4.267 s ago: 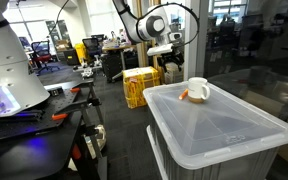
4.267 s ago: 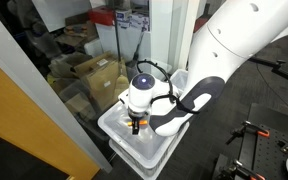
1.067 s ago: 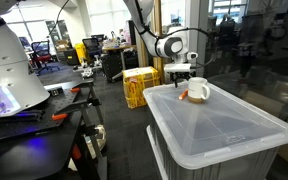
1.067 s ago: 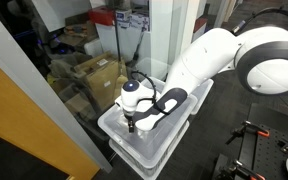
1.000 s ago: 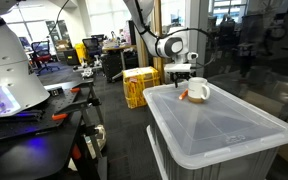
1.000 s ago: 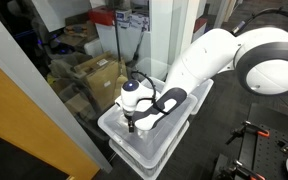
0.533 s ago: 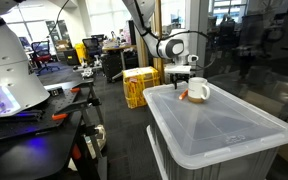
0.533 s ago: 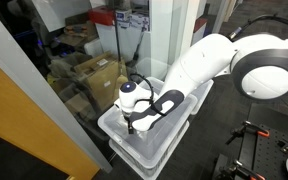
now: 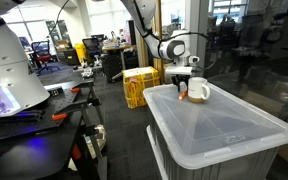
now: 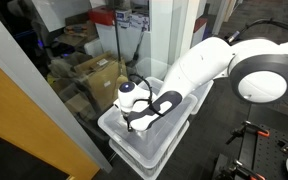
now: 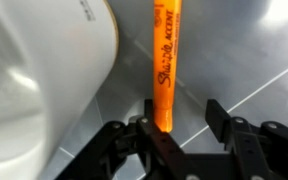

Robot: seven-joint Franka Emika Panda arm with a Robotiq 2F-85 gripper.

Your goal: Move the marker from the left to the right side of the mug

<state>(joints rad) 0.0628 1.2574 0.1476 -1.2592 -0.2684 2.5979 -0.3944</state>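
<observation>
In the wrist view the marker [image 11: 164, 60] lies flat on the grey lid [image 11: 254, 60], running straight away from the camera, and its near end sits between the fingers of the gripper [image 11: 180, 112]. The marker is off-centre in that gap: it lies hard against the finger [image 11: 142, 118] nearer the mug [image 11: 44, 70], though actual contact cannot be made out, while a clear strip of lid shows between it and the opposite finger [image 11: 216, 115]. The jaws stand moderately apart, wider than the marker, gripping nothing. The mug's white wall fills the side of that view just beside the marker, apart from it by a narrow band of lid. In an exterior view the gripper [image 9: 183, 88] points down low over the far end of the lid [image 9: 224, 125], with the orange marker [image 9: 184, 97] under it and the mug [image 9: 197, 91] just beside it. In an exterior view the white arm [image 10: 199, 70] bends over the lid [image 10: 119, 135] and hides the mug and marker; the gripper [image 10: 131, 122] is down at the lid.
</observation>
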